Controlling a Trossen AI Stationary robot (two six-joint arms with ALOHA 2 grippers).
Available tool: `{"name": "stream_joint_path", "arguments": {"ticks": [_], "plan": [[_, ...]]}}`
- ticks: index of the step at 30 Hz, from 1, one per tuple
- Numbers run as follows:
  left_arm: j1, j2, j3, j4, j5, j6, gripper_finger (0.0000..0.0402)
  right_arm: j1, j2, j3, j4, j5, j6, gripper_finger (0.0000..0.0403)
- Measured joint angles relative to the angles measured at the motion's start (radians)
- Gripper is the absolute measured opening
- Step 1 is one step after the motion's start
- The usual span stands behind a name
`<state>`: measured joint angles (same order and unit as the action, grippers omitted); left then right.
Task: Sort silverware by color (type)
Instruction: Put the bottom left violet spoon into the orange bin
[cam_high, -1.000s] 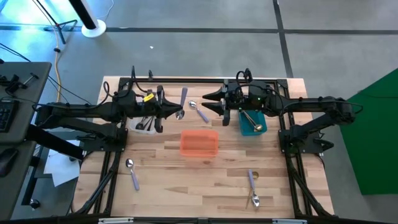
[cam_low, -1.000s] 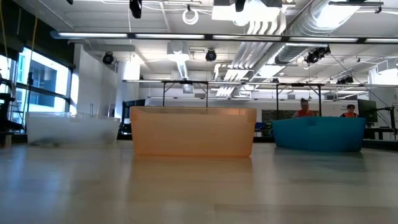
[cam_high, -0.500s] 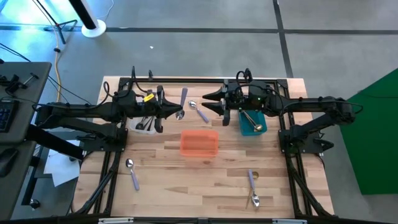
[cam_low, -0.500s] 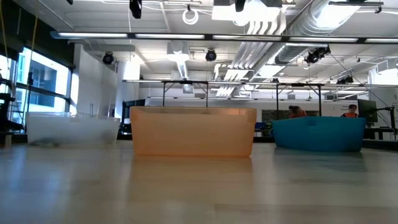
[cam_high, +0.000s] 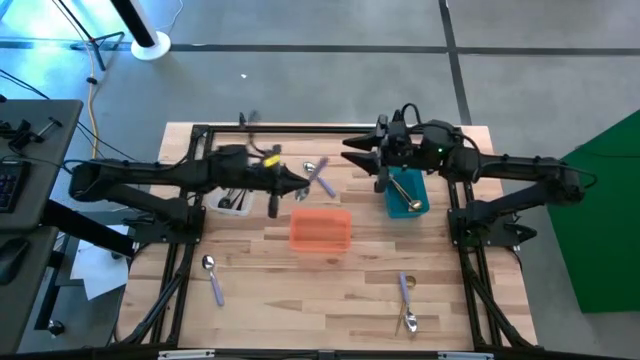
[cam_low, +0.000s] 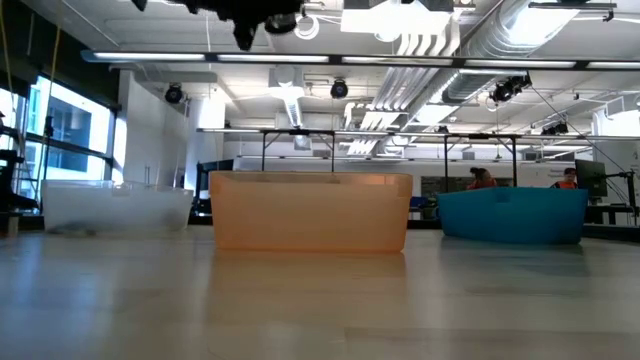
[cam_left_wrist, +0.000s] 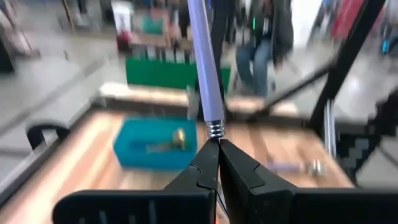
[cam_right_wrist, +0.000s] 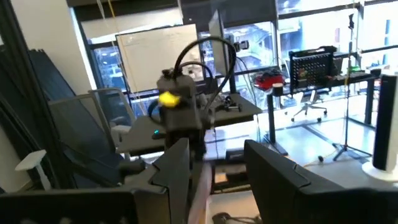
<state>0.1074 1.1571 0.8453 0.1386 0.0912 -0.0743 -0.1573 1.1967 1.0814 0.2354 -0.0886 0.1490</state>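
Note:
My left gripper (cam_high: 300, 186) is shut on a spoon with a lavender handle (cam_left_wrist: 204, 68). It hovers above the table just beyond the orange bin's (cam_high: 320, 229) far edge, and shows dark at the top of the low view (cam_low: 245, 15). My right gripper (cam_high: 362, 160) hangs open with nothing in it, beside the teal bin (cam_high: 405, 196), where a gold spoon (cam_high: 402, 190) lies. Another lavender-handled spoon (cam_high: 312, 168) lies flat on the table between the two grippers. More spoons lie at the near left (cam_high: 212, 278) and near right (cam_high: 406, 300). My left gripper pinches the spoon between its two fingertips at the silver neck (cam_left_wrist: 214, 130), just below the lavender handle. The handle rises out of the fingertips, tilted a little, with its free end out of the picture. The spoon is lifted clear of the table; its bowl end shows below the fingertips in the high view.
A clear bin (cam_high: 234, 201) with dark spoons sits under my left arm. In the low view the clear (cam_low: 115, 210), orange (cam_low: 310, 212) and teal (cam_low: 512, 215) bins stand in a row. Bare wood lies in front of the orange bin. People move in the room behind.
My left gripper has gone toward the table's right edge with the spoon, a little way, nearer the orange bin's far edge, and has tipped downward. My right gripper has drawn back toward the right edge and risen a little, still open.

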Motion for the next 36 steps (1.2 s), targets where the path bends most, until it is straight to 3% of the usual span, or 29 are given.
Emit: {"name": "stream_joint_path", "arguments": {"ticks": [9, 21, 36], "plan": [[-0.040, 0.251, 0.192, -0.328, 0.004, 0.111, 0.0000, -0.014, -0.071, 0.000, -0.174, 0.020, 0.007, 0.0140], [-0.071, 0.444, 0.211, -0.372, -0.009, 0.132, 0.0000, -0.025, -0.094, 0.000, -0.203, 0.027, 0.000, 0.0140], [-0.129, 0.562, 0.211, -0.464, -0.009, 0.129, 0.0000, -0.025, -0.094, 0.000, -0.250, 0.027, 0.007, 0.0140]]}}
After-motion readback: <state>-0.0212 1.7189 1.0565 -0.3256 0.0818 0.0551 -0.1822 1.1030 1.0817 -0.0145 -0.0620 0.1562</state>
